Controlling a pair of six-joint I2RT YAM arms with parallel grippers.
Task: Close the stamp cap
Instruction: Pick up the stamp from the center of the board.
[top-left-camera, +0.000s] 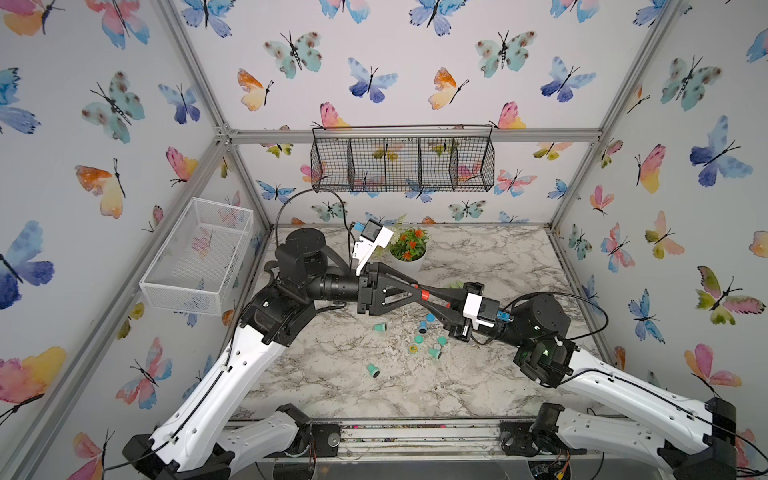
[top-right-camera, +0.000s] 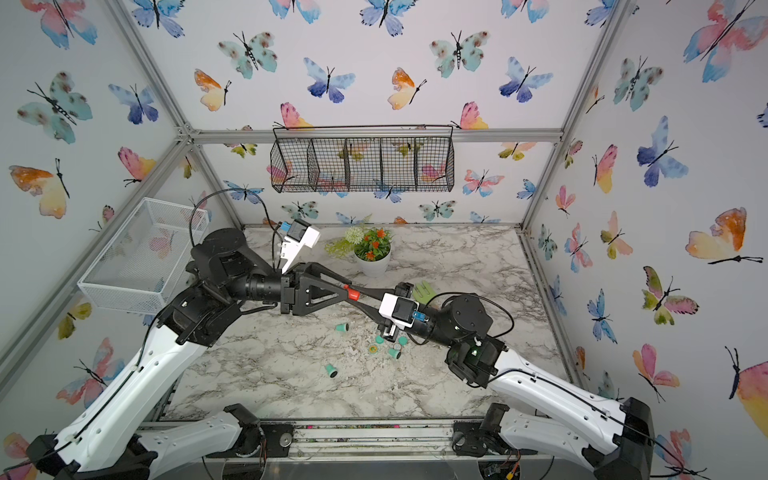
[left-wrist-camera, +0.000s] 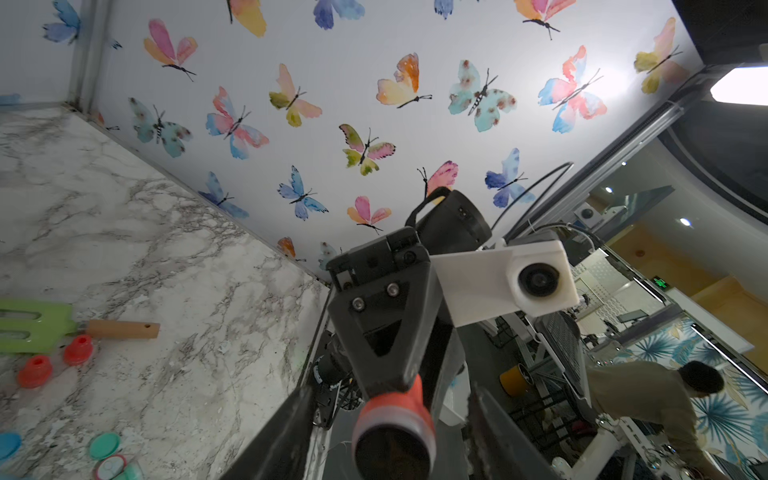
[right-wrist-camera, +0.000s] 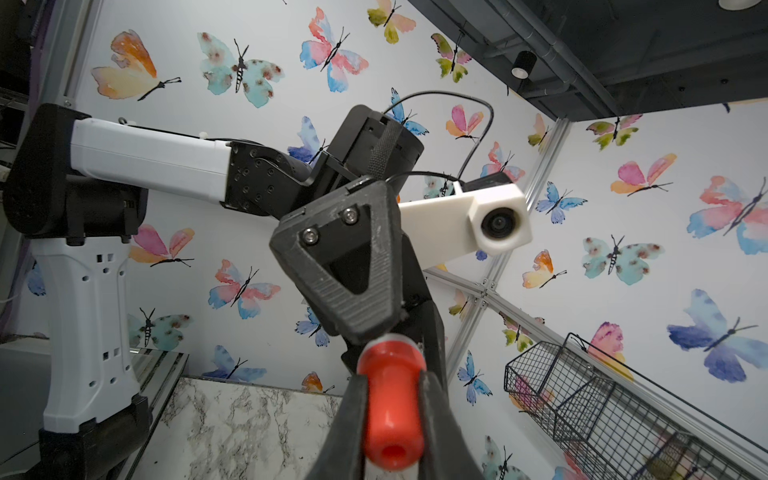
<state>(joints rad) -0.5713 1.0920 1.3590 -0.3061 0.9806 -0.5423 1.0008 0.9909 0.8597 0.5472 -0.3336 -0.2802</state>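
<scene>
- Red stamp (top-left-camera: 424, 295) is mid-air above the tabletop (top-left-camera: 498, 266) centre, where my arms meet.
- Right pincer (right-wrist-camera: 390, 419) clamped on its body; left pincer (left-wrist-camera: 392, 440) spread, flanking the far end.
- Cap (left-wrist-camera: 392, 422) looks seated, though blurred; next I'd back the left off straight, no snagging.

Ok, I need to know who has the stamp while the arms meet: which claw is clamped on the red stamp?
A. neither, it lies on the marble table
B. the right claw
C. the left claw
B: in the right wrist view the right claw pinches the red stamp from both sides, while in the left wrist view the left claw stands open with a gap on each side of it.
</scene>
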